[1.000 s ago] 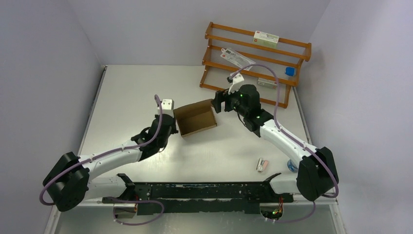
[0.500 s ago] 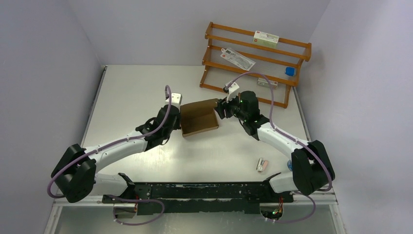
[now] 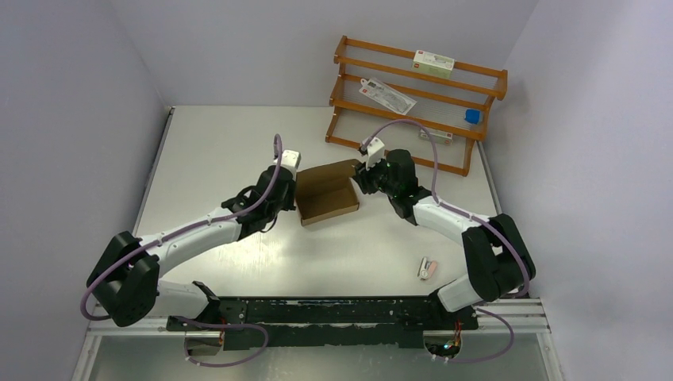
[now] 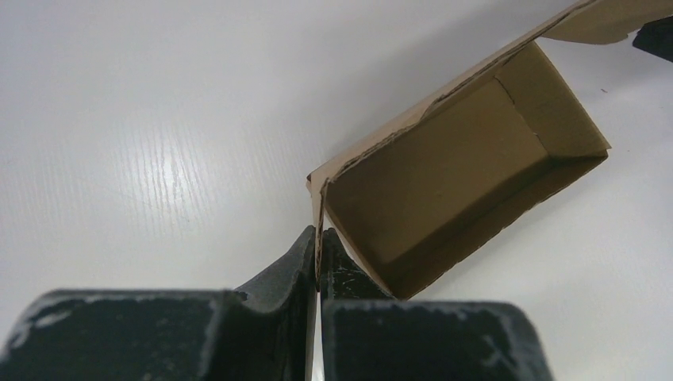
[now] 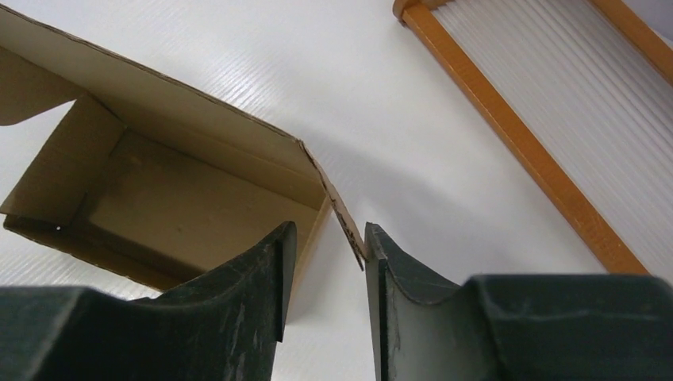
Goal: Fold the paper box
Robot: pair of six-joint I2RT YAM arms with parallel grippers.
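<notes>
The paper box (image 3: 325,197) is a brown cardboard carton standing open-topped at the table's centre, with a flap up at its far right corner. My left gripper (image 3: 294,184) is at its left end. In the left wrist view the left gripper (image 4: 319,240) is shut on the box's (image 4: 452,159) left side flap. My right gripper (image 3: 359,176) is at the far right corner. In the right wrist view the right gripper (image 5: 327,238) stands partly open, with the box's (image 5: 182,198) side flap edge between its fingers, touching the right finger (image 5: 381,254).
A wooden rack (image 3: 413,95) stands at the back right, holding small printed cartons and a blue item; its rail (image 5: 516,135) lies close behind my right gripper. A small white-pink object (image 3: 427,267) lies near the right arm's base.
My right gripper has narrowed and come in around the box's right flap. The left arm has carried the box's left end a little right and back.
</notes>
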